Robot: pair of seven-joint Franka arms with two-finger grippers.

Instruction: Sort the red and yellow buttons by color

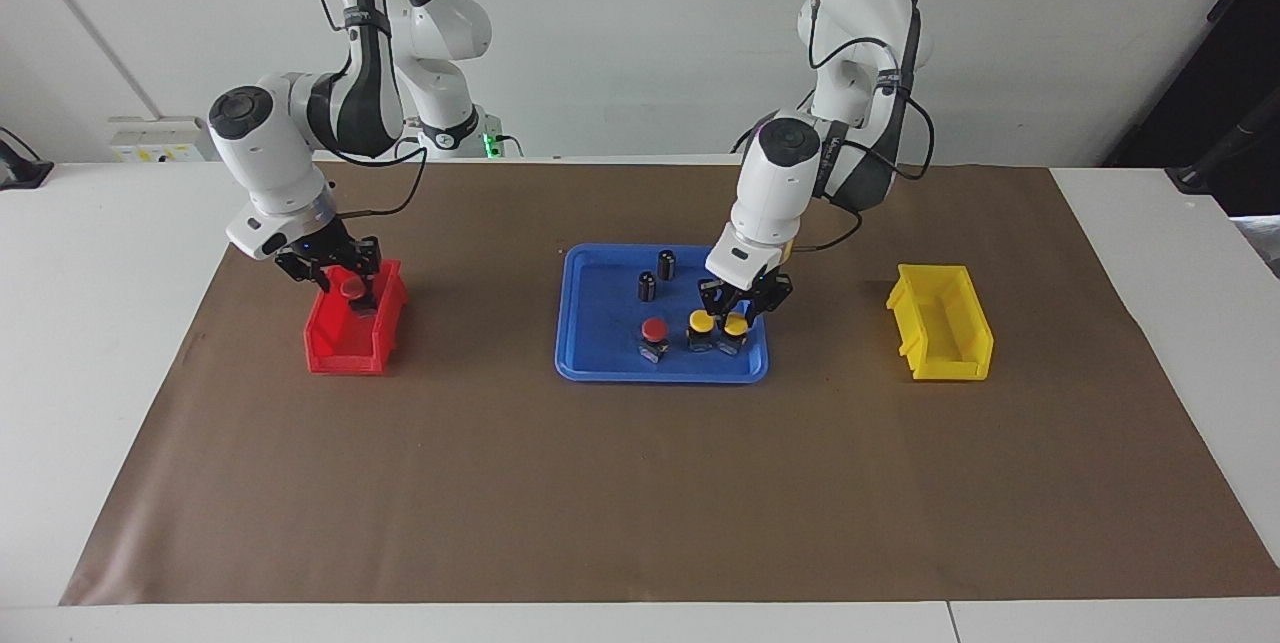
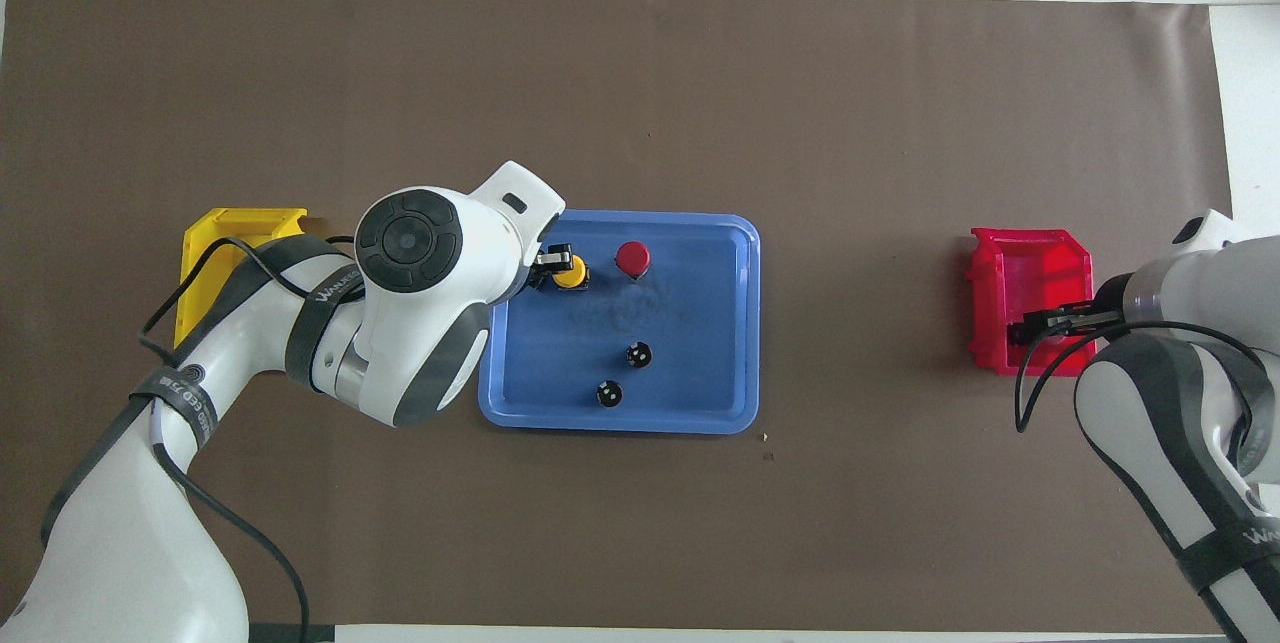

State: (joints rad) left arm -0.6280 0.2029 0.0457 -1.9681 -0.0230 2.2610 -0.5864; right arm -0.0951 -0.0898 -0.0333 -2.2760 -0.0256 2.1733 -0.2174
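Two yellow buttons (image 1: 701,323) (image 1: 736,326) and a red button (image 1: 654,329) stand in a row in the blue tray (image 1: 600,370), along the tray's edge farthest from the robots. My left gripper (image 1: 744,303) is shut on the yellow button nearer the left arm's end. The overhead view shows one yellow button (image 2: 571,272) and the red one (image 2: 632,258); the left hand hides the other yellow one. My right gripper (image 1: 345,281) is opening to let a second red button (image 1: 352,289) go into the red bin (image 1: 340,348).
Two dark capless cylinders (image 1: 666,264) (image 1: 647,285) stand in the tray, nearer the robots than the buttons. A yellow bin (image 1: 942,323) sits toward the left arm's end of the brown mat and looks empty. The red bin (image 2: 1030,273) sits toward the right arm's end.
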